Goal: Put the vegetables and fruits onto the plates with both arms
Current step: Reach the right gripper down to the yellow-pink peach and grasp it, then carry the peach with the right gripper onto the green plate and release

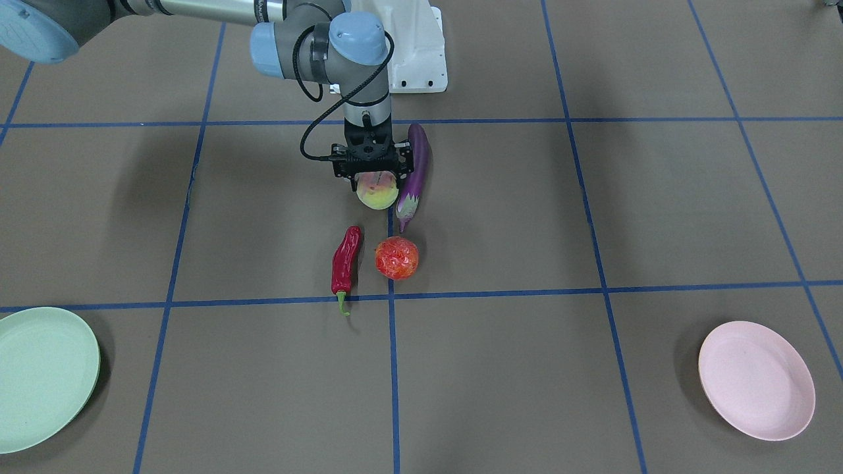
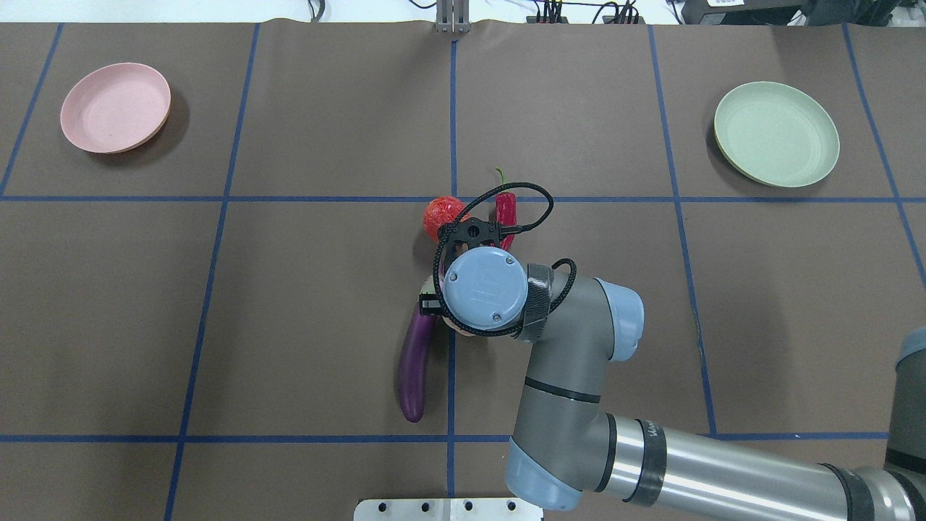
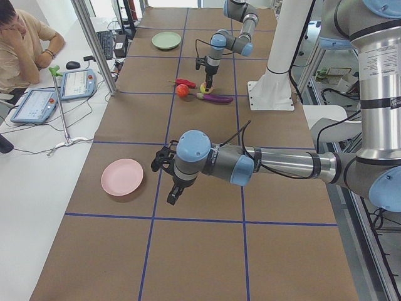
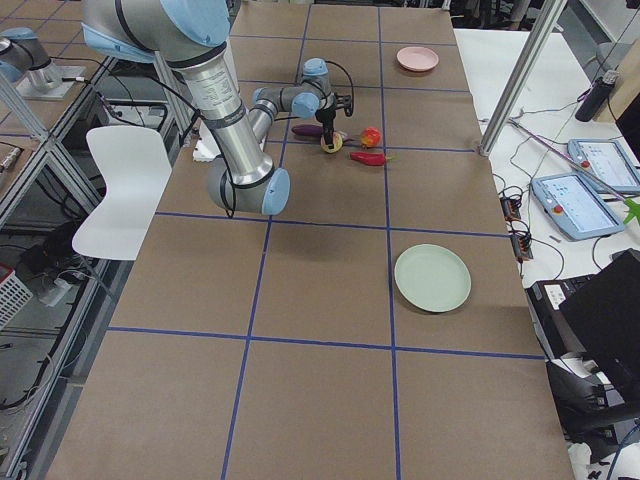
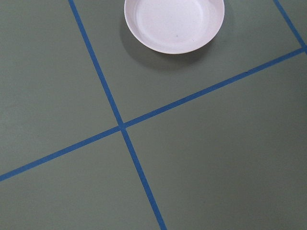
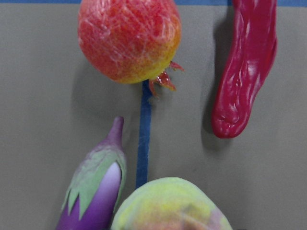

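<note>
- Brown table (image 1: 593, 368) with blue tape lines: peach (image 1: 377, 192) sits near centre, just beside eggplant (image 1: 416, 168).
- Right gripper (image 1: 376, 180) points down, its fingers seemingly flanking the peach; whether they squeeze it, I cannot tell.
- Left gripper (image 3: 171, 197) hovers near pink plate (image 3: 122, 177); it is wide open.

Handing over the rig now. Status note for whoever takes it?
Right hand: down over the peach, fingers either side; cannot tell if clamped.
Left hand: hovers near the pink plate, seems empty; wide open.
Eggplant, chili and red-orange fruit lie mid-table by the peach.
Pink plate and green plate are both empty.
Done: nothing plated. Left: all four items.
</note>
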`<state>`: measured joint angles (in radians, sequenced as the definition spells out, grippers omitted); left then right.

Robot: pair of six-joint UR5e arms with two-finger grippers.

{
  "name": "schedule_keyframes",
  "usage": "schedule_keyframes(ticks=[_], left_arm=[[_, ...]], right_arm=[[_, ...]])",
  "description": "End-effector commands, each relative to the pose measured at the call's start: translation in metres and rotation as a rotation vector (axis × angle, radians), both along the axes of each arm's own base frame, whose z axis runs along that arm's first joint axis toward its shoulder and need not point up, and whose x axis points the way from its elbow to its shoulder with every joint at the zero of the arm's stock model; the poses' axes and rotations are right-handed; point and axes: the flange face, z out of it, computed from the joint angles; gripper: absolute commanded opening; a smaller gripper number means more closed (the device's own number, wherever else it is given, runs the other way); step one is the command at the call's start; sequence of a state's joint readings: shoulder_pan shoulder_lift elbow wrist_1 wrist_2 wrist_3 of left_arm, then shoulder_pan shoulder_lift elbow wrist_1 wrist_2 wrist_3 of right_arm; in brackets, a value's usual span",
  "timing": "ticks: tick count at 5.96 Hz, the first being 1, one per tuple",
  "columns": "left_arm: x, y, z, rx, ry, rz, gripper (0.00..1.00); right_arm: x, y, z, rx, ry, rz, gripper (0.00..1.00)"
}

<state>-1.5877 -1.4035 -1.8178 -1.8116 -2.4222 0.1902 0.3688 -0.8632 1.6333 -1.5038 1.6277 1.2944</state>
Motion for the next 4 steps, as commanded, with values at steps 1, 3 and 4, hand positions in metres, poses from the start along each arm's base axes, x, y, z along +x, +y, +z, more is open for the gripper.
schedule_keyframes(ticks=[1,3,4], left_arm=[[0.000,0.001,0.001,-0.001,0.000,0.000,1.00],[0.000,0.000,0.000,0.002,0.000,0.000,1.00],[0.001,0.001,0.000,0.002,0.000,0.002,1.00]], right_arm=[[0.063,-0.057,-0.021,-0.019,-0.063,0.035,0.00],[0.194,-0.169,0.033,0.054,-0.020,-0.077,0.00],[0.273,-0.220,0.093,0.116,0.053,-0.153,0.00]])
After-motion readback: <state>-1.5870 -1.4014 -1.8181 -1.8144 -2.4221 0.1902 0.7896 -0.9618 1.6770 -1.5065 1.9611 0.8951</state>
